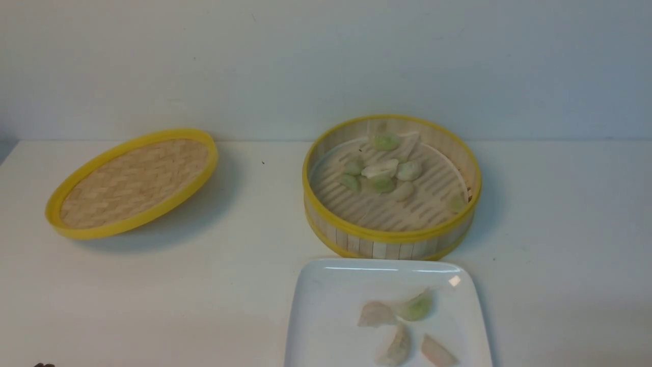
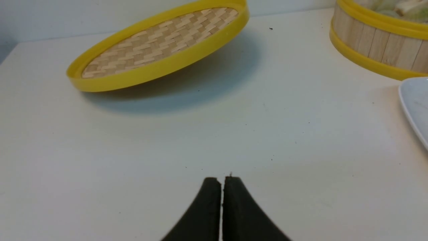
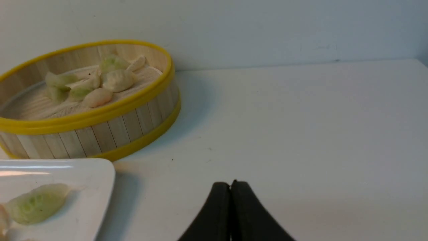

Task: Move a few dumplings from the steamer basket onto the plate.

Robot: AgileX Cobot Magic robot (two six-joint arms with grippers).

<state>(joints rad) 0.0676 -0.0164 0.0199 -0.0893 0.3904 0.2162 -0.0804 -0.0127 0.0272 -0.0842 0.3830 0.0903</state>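
Observation:
The steamer basket (image 1: 392, 237) stands at the middle right of the table with several white and green dumplings (image 1: 382, 171) on its slatted floor. It also shows in the right wrist view (image 3: 100, 134) and at the edge of the left wrist view (image 2: 378, 47). The white plate (image 1: 326, 306) lies in front of it and holds several dumplings (image 1: 415, 307); a green one shows in the right wrist view (image 3: 35, 204). My left gripper (image 2: 222, 179) is shut and empty over bare table. My right gripper (image 3: 230, 183) is shut and empty, to the right of the plate (image 3: 97, 174).
The shallow woven lid (image 1: 135, 181) with a yellow rim leans tilted at the back left, also seen in the left wrist view (image 2: 160, 47). A pale wall closes the table's far edge. Neither arm shows in the front view.

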